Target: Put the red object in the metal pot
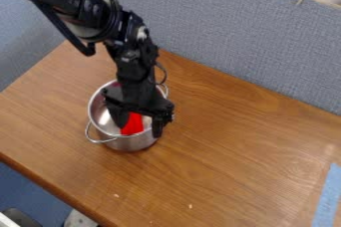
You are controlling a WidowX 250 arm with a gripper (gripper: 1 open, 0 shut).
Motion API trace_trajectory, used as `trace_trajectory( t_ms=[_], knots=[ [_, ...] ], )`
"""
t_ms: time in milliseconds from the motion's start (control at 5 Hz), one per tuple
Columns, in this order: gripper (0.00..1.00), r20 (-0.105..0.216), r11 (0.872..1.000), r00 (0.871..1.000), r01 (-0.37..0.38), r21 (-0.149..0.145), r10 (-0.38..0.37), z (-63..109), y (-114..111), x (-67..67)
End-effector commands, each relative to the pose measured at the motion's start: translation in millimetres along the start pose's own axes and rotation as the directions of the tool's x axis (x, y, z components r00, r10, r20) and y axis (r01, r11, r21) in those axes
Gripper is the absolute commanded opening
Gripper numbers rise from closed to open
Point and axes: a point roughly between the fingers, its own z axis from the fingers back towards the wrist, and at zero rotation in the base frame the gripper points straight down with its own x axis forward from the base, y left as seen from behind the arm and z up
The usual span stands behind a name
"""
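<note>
1. Brown wood makes up the table, and its near left edge slants down not far from the pot. If the arm bumps the pot hard that way, the pot could slide toward the edge.

2. Next comes the metal pot, standing upright. Its near loop handle sticks out on the left. A finger could catch on that handle or on the rim as the arm goes up, and then the pot might tip or get dragged along.

3. The red block is inside the pot, down between the claw's fingers. I can see only part of it, so I cannot tell if it lies flat or leans on the wall. If it leans, a nudge could make it flop over, but it would most likely stay in.

4. Over the pot is the black claw. Its fingers are spread, with the block between them and not squeezed. If they shut too soon, they could pick the block up again. If a finger rubs the block on the way out, it could pull it up and drop it outside.

5. Off to the right, a pale blue strip lies well apart from the pot. It looks too far off to cause trouble, unless the arm swings very wide.
</note>
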Motion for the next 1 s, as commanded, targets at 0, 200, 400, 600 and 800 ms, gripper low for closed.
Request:
trace_trajectory(
  t_ms=[0,200,400,600,800],
  knots=[
    [0.00,0.037,0.998,0.997,0.061,0.006,-0.062,4.4,-11.9,20.4],
    [1.00,0.041,1.000,0.999,0.000,0.003,0.000,21.0,17.3,21.2],
    [0.00,0.051,0.995,0.994,-0.096,-0.009,0.096,35.7,56.5,23.9],
    [1.00,0.072,0.985,0.983,-0.168,-0.031,0.170,54.9,87.9,26.4],
    [1.00,0.095,0.940,0.936,-0.331,-0.084,0.338,69.5,94.3,54.7]
  ],
)
